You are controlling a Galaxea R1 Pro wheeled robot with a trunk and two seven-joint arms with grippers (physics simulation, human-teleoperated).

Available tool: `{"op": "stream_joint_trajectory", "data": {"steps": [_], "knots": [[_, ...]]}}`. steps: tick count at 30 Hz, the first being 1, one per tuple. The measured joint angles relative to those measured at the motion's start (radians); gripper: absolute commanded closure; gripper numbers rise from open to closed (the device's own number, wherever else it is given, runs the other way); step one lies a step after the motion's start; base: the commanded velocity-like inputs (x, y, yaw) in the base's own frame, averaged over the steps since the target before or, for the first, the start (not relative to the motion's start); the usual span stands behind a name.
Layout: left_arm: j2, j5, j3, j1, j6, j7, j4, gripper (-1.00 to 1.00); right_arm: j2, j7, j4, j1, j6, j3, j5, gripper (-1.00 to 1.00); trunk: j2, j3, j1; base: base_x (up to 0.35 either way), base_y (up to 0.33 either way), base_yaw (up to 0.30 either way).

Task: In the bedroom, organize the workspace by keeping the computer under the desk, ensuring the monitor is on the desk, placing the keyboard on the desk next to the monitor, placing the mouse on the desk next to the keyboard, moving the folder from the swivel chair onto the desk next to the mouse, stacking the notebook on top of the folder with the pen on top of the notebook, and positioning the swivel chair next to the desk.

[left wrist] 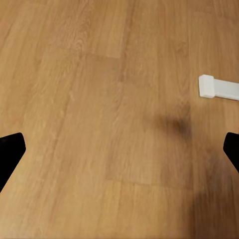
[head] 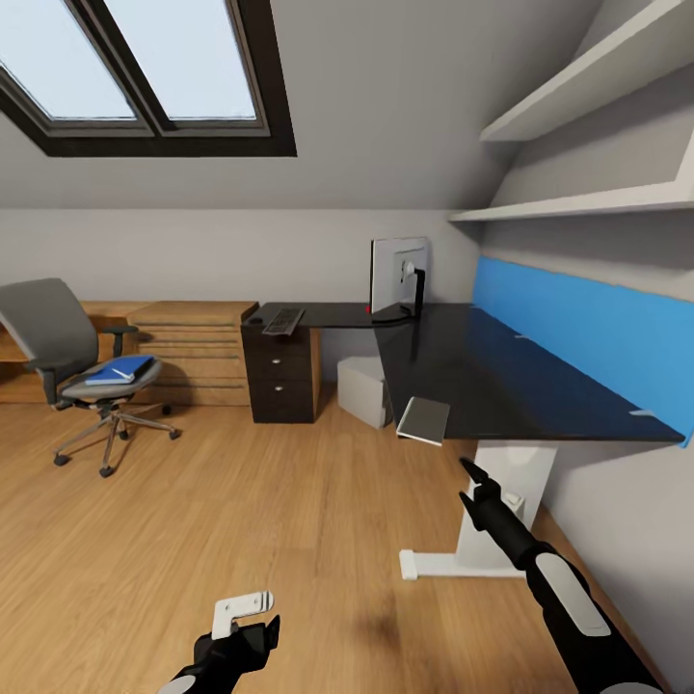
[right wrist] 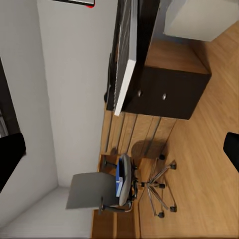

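Folder awaiting pickup on the swivel chair, both hands empty.

The blue folder (head: 120,369) is seen lying flat on the seat of the swivel chair (head: 58,337), well apart from the bench (head: 501,376). It is judged stiff, light and rather slick, so it is best taken at an overhanging edge, near the spine. The left hand (head: 246,627) is held spread open over bare floor; the right hand (head: 474,482) is also parted, with nothing gripped.

left hand (head: 246,631) low at 7 o'clock in head view, fingers (left wrist: 11,149) spread wide apart, holding nothing. right hand (head: 472,482) at 5 o'clock, arm stretched forward, fingers (right wrist: 10,154) parted, nothing between them.
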Motion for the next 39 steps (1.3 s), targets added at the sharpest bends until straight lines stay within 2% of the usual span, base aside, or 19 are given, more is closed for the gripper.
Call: {"op": "stream_joint_trajectory", "data": {"steps": [10,17,34,39], "knots": [[0.000,0.000,0.001,0.000,0.000,0.000,0.000,-1.00,0.000,0.001,0.001,0.000,0.011,0.000,-0.001,-1.00,-0.070,-0.031,0.038,0.000,0.000,0.000],[0.003,0.000,0.006,0.000,-0.001,-0.003,0.000,-1.00,0.003,0.001,0.002,0.000,0.008,0.000,-0.001,-1.00,-0.070,-0.031,0.038,0.025,0.000,0.000],[0.005,0.001,0.007,0.000,-0.001,-0.005,0.001,-1.00,0.002,0.001,0.001,0.000,0.005,0.000,0.001,-1.00,-0.070,-0.031,0.038,0.277,0.000,0.000],[0.005,0.002,0.006,0.000,0.000,-0.006,0.001,-1.00,0.002,0.001,0.001,0.000,0.005,0.000,0.001,-1.00,-0.070,-0.031,0.038,0.126,0.000,0.000]]}}
